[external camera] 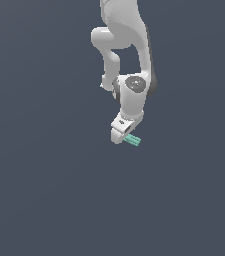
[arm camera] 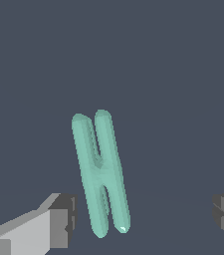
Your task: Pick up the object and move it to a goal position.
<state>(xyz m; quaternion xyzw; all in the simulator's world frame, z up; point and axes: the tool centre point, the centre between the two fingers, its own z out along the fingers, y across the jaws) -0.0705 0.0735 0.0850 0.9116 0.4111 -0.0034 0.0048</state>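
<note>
Gripper [external camera: 123, 133] jaws stand spread wide, with nothing pinched between them. In the wrist view the two grey finger pads [arm camera: 63, 219] sit far apart at opposite edges of the picture, and the object [arm camera: 100, 172] lies in the gap between them, nearer one pad yet clear of both.

That object [external camera: 133, 140] is a small mint-green piece shaped much like a letter H: two long, round-ended rods running side by side, joined across their middle by a short bridge. Its surface is smooth and evenly coloured, with a tiny bright glint at the tip of one rod. It sits slightly tilted against the line between the pads.

From the exterior view, the piece shows just below the fingertips, toward the exterior view's right, and looks far smaller than the white arm [external camera: 129, 55] that reaches down from above over a plain dark blue-grey ground [external camera: 34, 200].
</note>
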